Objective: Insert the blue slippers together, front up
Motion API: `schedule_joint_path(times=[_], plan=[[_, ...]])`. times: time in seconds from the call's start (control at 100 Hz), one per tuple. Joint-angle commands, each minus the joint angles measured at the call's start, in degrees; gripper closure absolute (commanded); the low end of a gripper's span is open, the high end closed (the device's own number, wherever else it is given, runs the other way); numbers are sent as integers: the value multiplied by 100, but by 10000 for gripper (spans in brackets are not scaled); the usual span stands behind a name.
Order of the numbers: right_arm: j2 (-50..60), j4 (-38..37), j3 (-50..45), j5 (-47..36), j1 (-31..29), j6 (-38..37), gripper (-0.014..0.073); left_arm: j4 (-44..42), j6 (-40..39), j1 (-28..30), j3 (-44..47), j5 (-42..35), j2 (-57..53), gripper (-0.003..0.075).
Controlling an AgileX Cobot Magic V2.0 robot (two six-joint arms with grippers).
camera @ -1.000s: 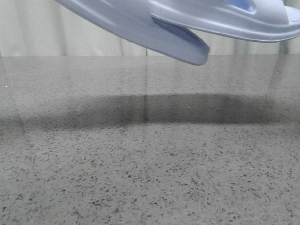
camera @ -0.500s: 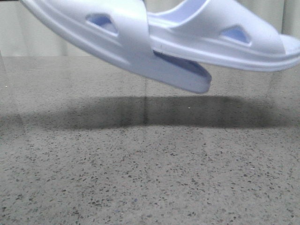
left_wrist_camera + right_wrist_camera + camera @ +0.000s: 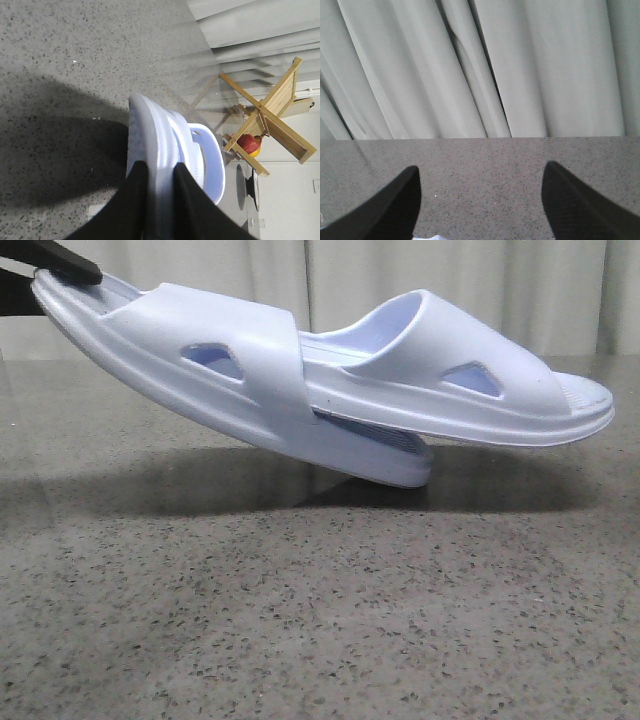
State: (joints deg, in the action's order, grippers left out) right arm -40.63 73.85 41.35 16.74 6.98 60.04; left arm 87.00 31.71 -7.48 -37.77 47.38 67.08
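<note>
Lab-like room, speckled stone table [image 3: 320, 620], pale curtains [image 3: 485, 70]

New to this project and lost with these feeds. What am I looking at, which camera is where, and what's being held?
It is a two-armed table robot with a camera facing forward over the table and one camera on each wrist.

Front view: two pale blue slippers nested together, one slipper's end pushed under the other's strap. The heel of the lower one seems to touch the speckled grey table; the rest is tilted up, raised at the left end, where a dark finger grips it.

Left wrist view: the left gripper, its two black fingers shut on the edge of a slipper. A wooden rack holding something red and yellow shows beyond.

Right wrist view: the right gripper, fingers wide apart and holding nothing, facing the pale curtain.
</note>
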Motion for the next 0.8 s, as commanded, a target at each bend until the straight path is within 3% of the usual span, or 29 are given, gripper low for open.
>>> schedule_joint_path(times=[0.0, 0.14, 0.36, 0.43, 0.79], plan=[[36, 80, 207, -100, 6, 92, 147, 299, -55, -32, -153, 183, -4, 694], [36, 80, 207, -94, 6, 92, 147, 205, -55, -32, -153, 156, 141, 657], [36, 80, 207, -70, 6, 92, 147, -135, -24, -32, -153, -165, 167, 370], [36, 80, 207, -56, 6, 92, 147, -208, -24, -32, -153, -315, 167, 311], [36, 80, 207, -13, 6, 92, 147, -1141, -14, -32, -153, -2011, 167, 297]])
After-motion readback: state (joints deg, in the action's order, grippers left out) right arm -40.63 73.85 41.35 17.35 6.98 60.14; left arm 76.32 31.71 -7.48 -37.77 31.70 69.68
